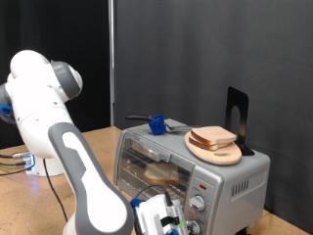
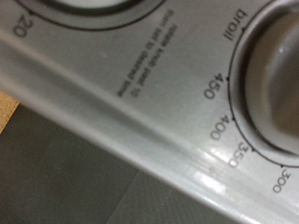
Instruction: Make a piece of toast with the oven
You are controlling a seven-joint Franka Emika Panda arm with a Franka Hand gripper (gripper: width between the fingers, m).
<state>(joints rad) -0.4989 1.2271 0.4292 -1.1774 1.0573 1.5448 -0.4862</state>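
The silver-grey oven [image 1: 230,181] stands at the exterior view's right, its glass door [image 1: 152,162] up. A tan slice of toast [image 1: 162,174] shows on the rack behind the glass. Two more slices lie stacked on a round wooden plate [image 1: 227,156] on top of the oven. My gripper [image 1: 164,215] is low in front of the oven's control panel, close to the knobs [image 1: 199,204]. The wrist view shows only the panel up close: a temperature knob [image 2: 280,70] marked broil, 450, 400, 350, and part of a second dial [image 2: 70,7]. No fingers show there.
A blue and grey tool [image 1: 156,123] lies on top of the oven at its far end. A black stand [image 1: 238,117] rises behind the plate. A red light [image 1: 202,184] sits on the panel. The arm's white base [image 1: 39,108] is at the left, on the wooden table [image 1: 29,201].
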